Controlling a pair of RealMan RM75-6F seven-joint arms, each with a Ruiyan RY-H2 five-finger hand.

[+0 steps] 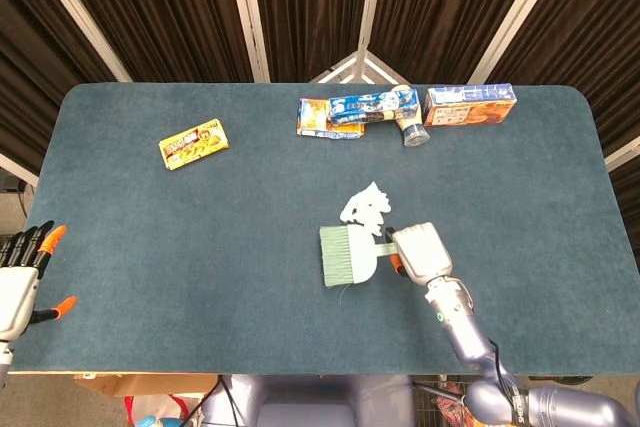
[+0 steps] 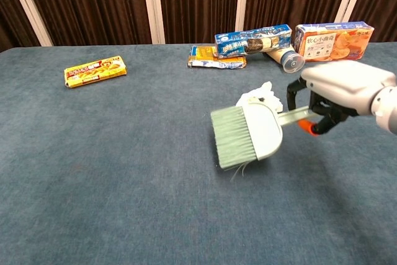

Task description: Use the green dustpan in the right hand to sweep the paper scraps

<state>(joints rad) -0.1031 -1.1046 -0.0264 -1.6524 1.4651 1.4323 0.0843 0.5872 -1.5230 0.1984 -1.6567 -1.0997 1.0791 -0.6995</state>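
Blue table (image 1: 150, 247) with snack boxes at far edge, right hand (image 2: 344, 88) clamped on handle of green dustpan (image 2: 245, 134) tilted just beside paper scraps (image 1: 366, 205), left hand (image 1: 20, 272) idle, fingers apart; risk: bristles overshooting, scattering scraps.

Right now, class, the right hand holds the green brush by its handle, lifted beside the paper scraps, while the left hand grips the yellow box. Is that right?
Not quite. The left hand grips nothing: the head view shows it open at the table's near left edge, far from the yellow box. The rest stands: the right hand holds the green brush by its handle, lifted beside the paper scraps.
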